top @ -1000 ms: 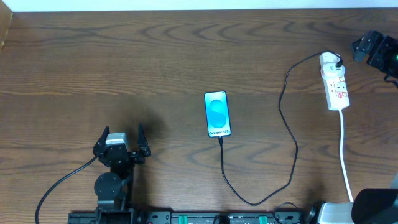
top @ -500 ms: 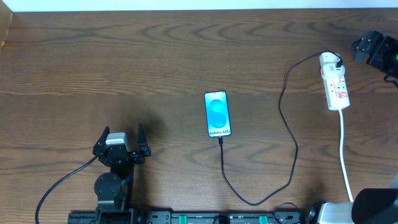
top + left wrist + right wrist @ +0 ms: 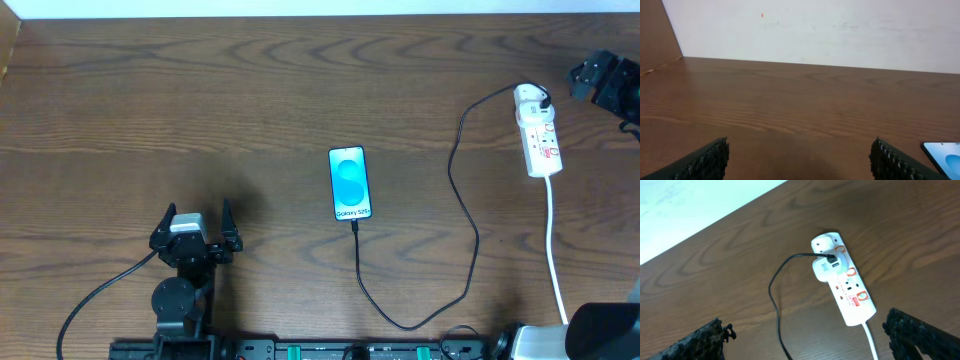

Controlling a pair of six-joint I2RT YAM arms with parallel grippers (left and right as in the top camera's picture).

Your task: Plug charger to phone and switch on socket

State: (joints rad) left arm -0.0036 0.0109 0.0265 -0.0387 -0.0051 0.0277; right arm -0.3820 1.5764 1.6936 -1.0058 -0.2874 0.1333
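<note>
Dark brown wood-grain tabletop [image 3: 200, 100], phone [image 3: 349, 183] with bright blue screen, darker circles and dark lettering, white socket [image 3: 538, 133] with red markings, thin black charger [image 3: 462, 200]

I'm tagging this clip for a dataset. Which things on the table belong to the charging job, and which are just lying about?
Belong to the job:
- phone, screen lit
- charger, a thin black cable running from the phone's bottom edge to the socket
- socket, the white power strip
- white cord feeding the socket

Just there:
- wooden table
</note>
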